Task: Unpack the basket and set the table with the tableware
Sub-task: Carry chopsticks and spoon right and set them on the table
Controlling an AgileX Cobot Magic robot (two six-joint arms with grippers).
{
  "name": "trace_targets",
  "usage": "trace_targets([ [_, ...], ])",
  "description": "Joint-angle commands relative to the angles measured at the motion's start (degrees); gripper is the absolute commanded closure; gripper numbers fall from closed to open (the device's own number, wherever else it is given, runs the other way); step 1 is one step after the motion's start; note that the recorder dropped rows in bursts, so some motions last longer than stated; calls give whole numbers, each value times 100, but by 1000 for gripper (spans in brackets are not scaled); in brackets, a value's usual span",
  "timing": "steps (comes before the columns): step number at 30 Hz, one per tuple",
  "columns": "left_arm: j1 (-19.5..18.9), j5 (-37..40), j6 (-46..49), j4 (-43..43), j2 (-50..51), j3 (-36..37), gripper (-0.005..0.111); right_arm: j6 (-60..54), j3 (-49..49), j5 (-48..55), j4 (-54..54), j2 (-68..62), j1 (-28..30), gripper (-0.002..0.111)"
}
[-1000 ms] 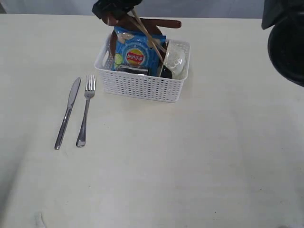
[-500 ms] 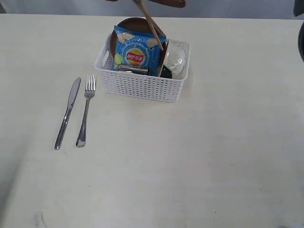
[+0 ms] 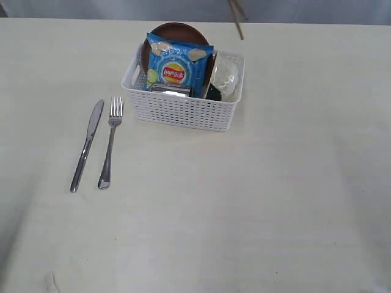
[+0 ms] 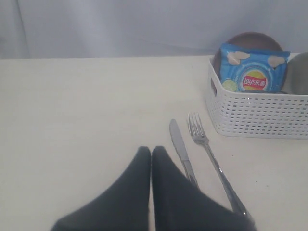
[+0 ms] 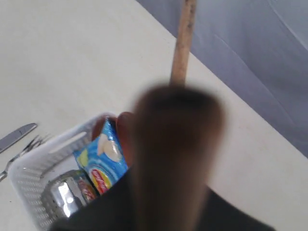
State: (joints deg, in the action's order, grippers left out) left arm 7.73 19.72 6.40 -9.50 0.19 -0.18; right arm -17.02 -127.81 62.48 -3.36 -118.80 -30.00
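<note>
Packet covers plate in basket; right hand grips chopsticks, left hand closed.

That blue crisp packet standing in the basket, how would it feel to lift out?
Probably very light for its size: the blue crisp packet looks puffed with air. Its smooth film likely crinkles and gives under a squeeze, maybe slipping. Standing upright before the brown plate in the basket, it may flop if nudged.
</note>
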Motion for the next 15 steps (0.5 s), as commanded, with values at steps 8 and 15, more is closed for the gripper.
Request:
trace_targets([
  [8,44,-10,-5,0,-19,18,107,424,410,748,-652,158,1762,109],
  [15,44,-10,-5,0,-19,18,107,424,1699,748,-1507,12,2708,109],
])
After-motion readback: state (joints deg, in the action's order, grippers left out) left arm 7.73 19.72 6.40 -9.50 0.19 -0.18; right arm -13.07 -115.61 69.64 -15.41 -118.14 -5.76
